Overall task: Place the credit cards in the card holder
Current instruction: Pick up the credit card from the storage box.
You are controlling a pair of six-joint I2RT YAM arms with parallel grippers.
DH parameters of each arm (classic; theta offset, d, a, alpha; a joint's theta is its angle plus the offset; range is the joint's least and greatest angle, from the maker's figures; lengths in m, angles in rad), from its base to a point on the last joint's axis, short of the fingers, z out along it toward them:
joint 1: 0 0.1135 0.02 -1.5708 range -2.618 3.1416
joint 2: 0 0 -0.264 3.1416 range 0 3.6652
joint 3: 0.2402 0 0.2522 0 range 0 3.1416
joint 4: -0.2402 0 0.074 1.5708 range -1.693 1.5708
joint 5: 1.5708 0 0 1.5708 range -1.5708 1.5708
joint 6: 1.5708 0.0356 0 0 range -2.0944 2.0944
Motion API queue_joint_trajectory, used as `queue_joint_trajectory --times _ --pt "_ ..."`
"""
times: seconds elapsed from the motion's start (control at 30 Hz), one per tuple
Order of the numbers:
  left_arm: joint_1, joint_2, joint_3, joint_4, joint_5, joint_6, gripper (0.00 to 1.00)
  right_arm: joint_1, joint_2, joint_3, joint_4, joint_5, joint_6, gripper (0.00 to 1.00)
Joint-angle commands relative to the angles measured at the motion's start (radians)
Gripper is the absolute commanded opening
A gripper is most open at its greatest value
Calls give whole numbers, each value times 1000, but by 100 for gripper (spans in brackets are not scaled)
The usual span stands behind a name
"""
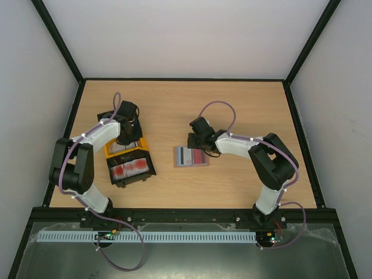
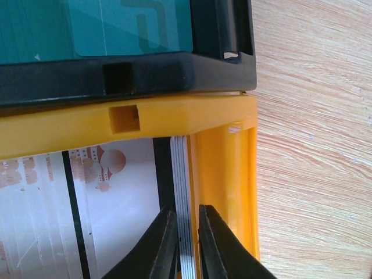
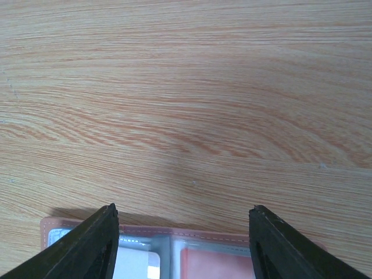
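Left gripper point(image 1: 130, 129), from above, dips into the yellow tray point(image 1: 141, 143) at left; right gripper point(image 1: 196, 141) hovers over the open holder point(image 1: 185, 157) mid table point(image 1: 244, 104). Left wrist: fingers point(image 2: 163, 247) nearly closed, pinching upright cards point(image 2: 181, 174) by the tray's right wall. Right wrist: fingers wide apart, empty, above the holder's far edge.

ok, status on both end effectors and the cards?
Left end effector pinching card stack in yellow tray. Right end effector open above open card holder. Nothing blocking seen.
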Motion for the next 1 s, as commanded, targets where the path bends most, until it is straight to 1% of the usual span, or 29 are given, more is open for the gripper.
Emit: queue_joint_trajectory --times 0.0,0.03,0.1,0.2,0.27,0.33,0.5,0.7,0.83,0.97 --pt "4 -24 30 -24 16 14 14 -6 16 19 15 6 -4 59" --pt "4 -25 30 -17 40 18 15 -6 16 20 16 4 -5 59" --pt "4 -27 25 6 88 21 19 -6 17 19 16 4 -3 59" --pt "7 -14 19 11 90 14 32 -6 18 20 15 3 -4 59" --pt "11 -21 7 27 105 11 36 -7 18 20 13 6 -4 59" --pt "14 -16 -1 48 122 9 43 -7 18 20 12 6 -6 59" --pt "15 44 -4 87 170 10 49 -8 23 23 10 6 -7 59" --pt "14 90 18 74 171 21 54 -9 25 29 6 12 -9 59" --pt "13 89 22 66 176 26 55 -10 30 36 3 10 -10 60" --pt "12 61 22 73 208 27 54 -11 37 42 1 9 -10 59"
